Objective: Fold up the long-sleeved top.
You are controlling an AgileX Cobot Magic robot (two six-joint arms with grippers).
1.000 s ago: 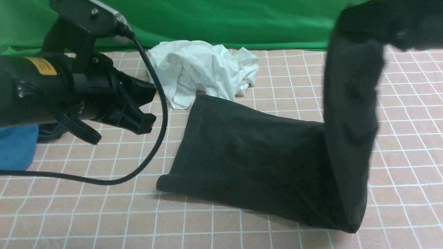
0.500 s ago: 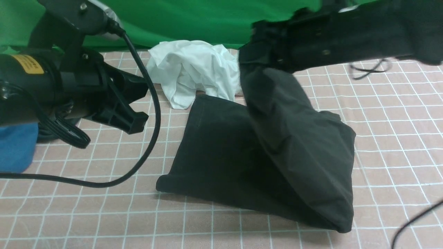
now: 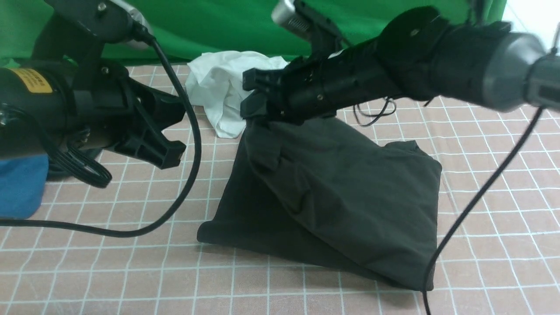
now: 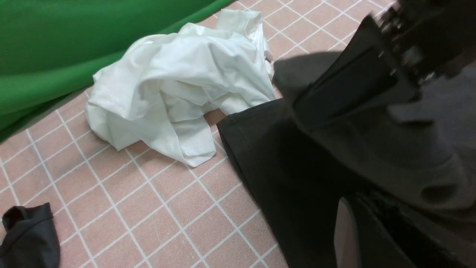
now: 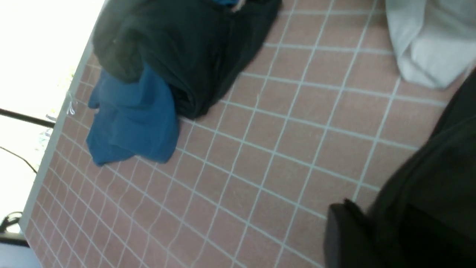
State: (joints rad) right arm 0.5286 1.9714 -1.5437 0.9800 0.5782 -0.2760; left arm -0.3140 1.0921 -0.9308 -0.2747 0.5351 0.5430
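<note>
Risk first — right gripper (image 3: 253,103) sits at the far corner of the large black-brown soft knit long-sleeved top (image 3: 341,192), right where the folded-over layer ends. Whether its jaws are apart or clamped on the cloth I cannot tell; the fabric bunches up against them and hides the tips. If it lets go short of the hem, the upper layer lands skewed: the fold already runs diagonally, leaving a wedge of the lower layer uncovered on the side toward the left gripper (image 3: 168,153). If knit snags on a jaw as it pulls away, the flap drags back open. The black cable (image 3: 472,205) trailing from the right arm hangs across the near corner of the top and could catch that edge.

Left gripper is open, holding nothing, parked off to the side of the top, clear of the cloth.

Materials: top is matte, limp, thick-ish knit with a stitched hem (image 4: 245,141) along the far edge; soft rounded creases, no crisp fold line. It lies directly under the right gripper on the pink counter (image 3: 131,271) with a white grid. Crumpled white thin-fabric garment (image 4: 178,93) lies just beyond the right gripper, touching or nearly touching the hem — it could get swept along.
</note>
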